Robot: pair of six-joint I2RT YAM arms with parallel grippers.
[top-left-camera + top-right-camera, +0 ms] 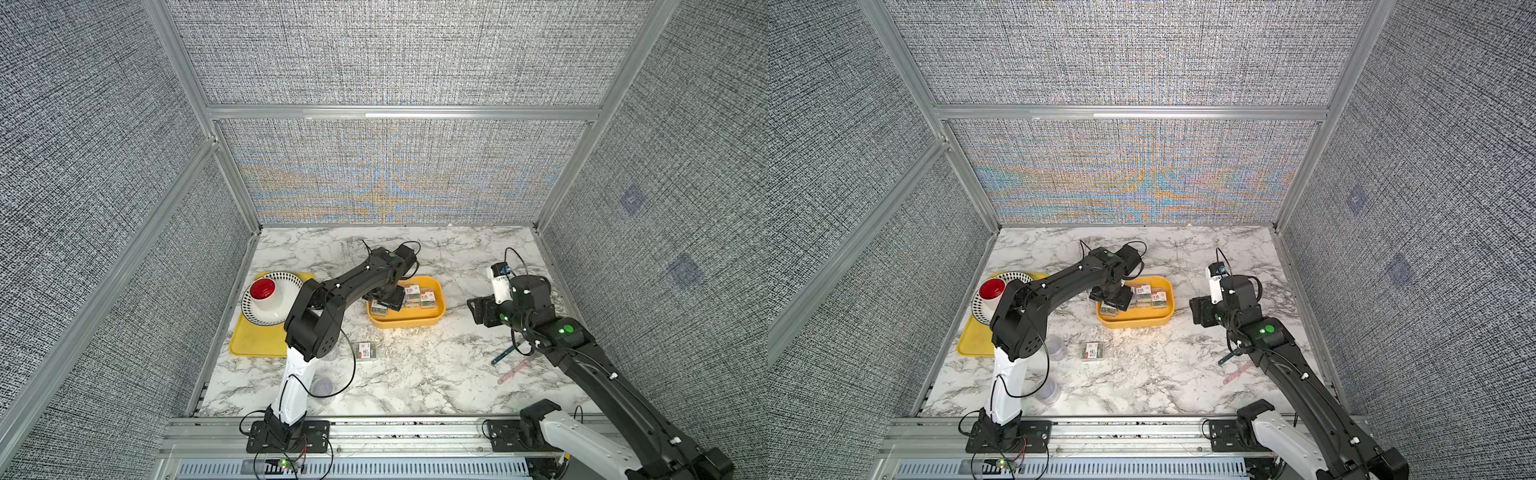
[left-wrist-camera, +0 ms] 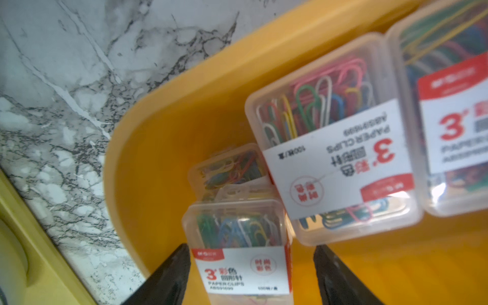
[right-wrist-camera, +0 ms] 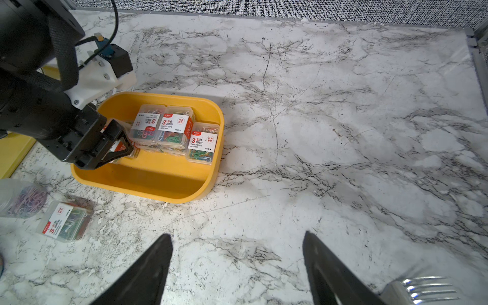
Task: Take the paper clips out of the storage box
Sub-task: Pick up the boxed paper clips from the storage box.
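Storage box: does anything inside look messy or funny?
A bit. In the storage box, the top case lies partly over a lower case, its label facing the opposite way from the neighbouring case's. Nothing looks spilled.

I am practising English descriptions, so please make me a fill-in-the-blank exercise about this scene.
The left gripper reaches into the storage box, which is ___ in colour.
Outside it, exactly ___ rectangular paper clip case lies on the table.
The right gripper is ___ and holds nothing.
Missing words: yellow; one; open.
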